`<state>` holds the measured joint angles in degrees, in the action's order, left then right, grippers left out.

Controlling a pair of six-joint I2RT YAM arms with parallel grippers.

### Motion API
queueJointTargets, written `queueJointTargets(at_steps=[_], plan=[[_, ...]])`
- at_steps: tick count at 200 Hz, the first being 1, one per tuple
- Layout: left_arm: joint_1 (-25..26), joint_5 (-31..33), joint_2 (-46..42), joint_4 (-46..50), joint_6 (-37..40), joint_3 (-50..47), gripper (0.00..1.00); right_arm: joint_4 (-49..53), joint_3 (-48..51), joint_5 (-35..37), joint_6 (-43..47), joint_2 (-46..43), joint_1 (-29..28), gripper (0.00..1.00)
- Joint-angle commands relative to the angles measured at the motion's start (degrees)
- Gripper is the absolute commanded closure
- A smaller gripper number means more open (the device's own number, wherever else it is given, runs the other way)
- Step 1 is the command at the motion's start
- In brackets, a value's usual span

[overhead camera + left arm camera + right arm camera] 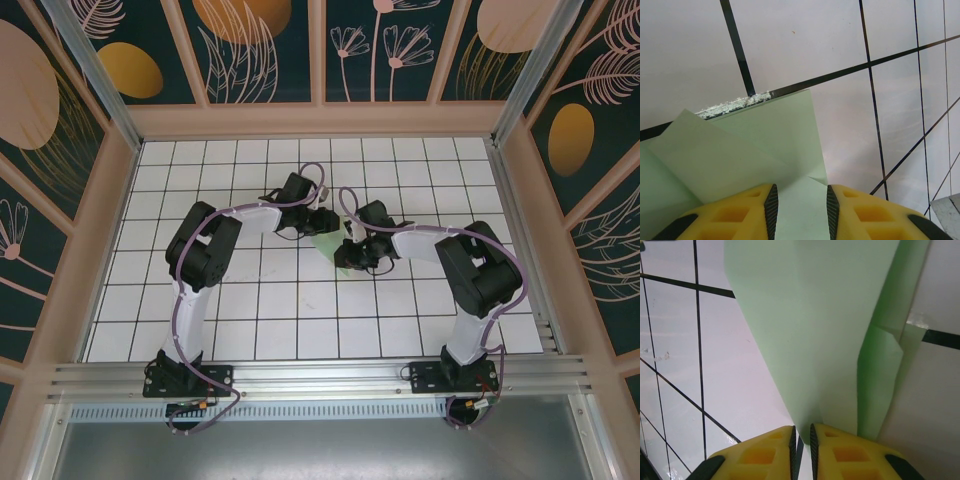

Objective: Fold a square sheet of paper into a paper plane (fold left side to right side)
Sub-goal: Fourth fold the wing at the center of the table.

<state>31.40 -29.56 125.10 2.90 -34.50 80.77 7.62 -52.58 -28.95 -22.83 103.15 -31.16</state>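
Pale green paper (765,140) runs between the spread left gripper (800,192), its tapered tip not yet pinched by the closing right gripper (802,429).

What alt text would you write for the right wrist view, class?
Folded pale green paper tapers down into the narrow gap between the two yellow fingers of the right hand. Beneath lie white tiles with black lines.

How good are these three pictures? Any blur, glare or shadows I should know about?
Top external: sharp and evenly lit, only faint shadows on the white tiles. Left wrist: the green paper is crisp, the tiles look grey. Right wrist: the paper sits very close, one fold shaded darker, faint reflections on the tiles at left.
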Motion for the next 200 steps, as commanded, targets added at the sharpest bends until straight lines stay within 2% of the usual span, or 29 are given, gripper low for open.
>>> queueJointTargets(at_steps=[1, 200], plan=[[-0.21, 2.74, 3.75, 6.60, 1.10, -0.70, 0.65, 7.03, 2.13, 1.72, 0.58, 0.61, 0.13, 0.81], [-0.31, 3.80, 4.45, 7.13, 1.19, -0.46, 0.65, 10.67, 9.19, 4.29, -0.86, -5.07, -1.62, 0.83]])
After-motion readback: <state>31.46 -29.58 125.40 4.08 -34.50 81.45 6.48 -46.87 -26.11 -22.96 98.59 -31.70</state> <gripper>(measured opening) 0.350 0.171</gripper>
